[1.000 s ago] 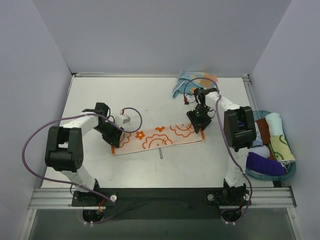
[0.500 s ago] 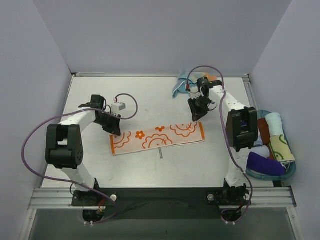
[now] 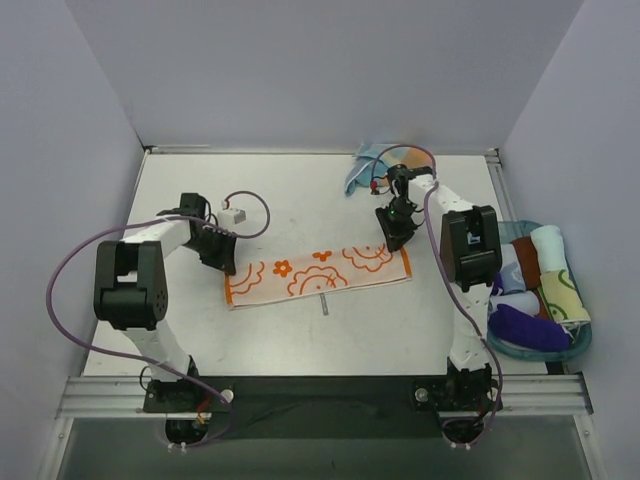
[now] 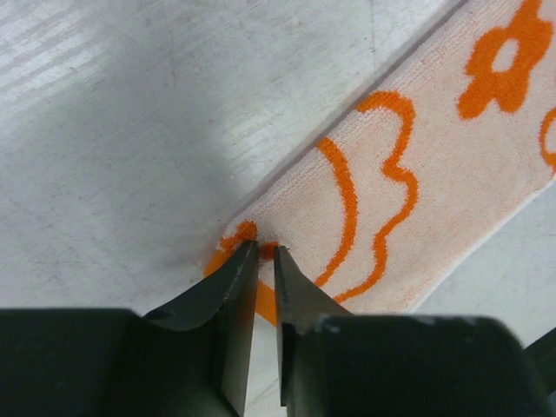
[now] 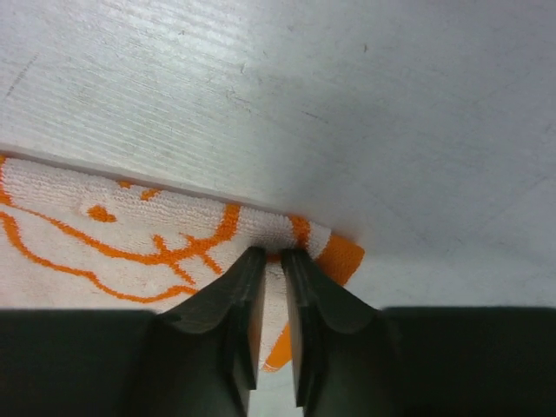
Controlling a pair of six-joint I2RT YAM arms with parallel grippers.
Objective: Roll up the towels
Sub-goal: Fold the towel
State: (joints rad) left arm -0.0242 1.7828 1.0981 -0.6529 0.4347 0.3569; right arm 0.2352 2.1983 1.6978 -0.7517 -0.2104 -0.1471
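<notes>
White tabletop (image 3: 300, 200) carries the cloud-print towel (image 3: 318, 272) flat between the arms; left gripper (image 4: 261, 249) and right gripper (image 5: 271, 254), jaws nearly closed, meet its far corners; such thin bites could slip, skewing the roll.

You are looking down on a white table (image 3: 290, 200) that is sitting boxed in by three plain, pale lavender-grey walls. The back wall (image 3: 320, 70) is rising behind its far edge, while the left wall (image 3: 60, 150) and the right wall (image 3: 590, 110) are closing in its sides. A thin metal strip (image 3: 250, 150) is running along the far edge, and a ribbed aluminium rail (image 3: 100, 397) is crossing the near edge. Soft, even light is falling from above, throwing only faint shadows. In your wrist views, the table's surface is showing fine scratches and grey scuffs.
</notes>
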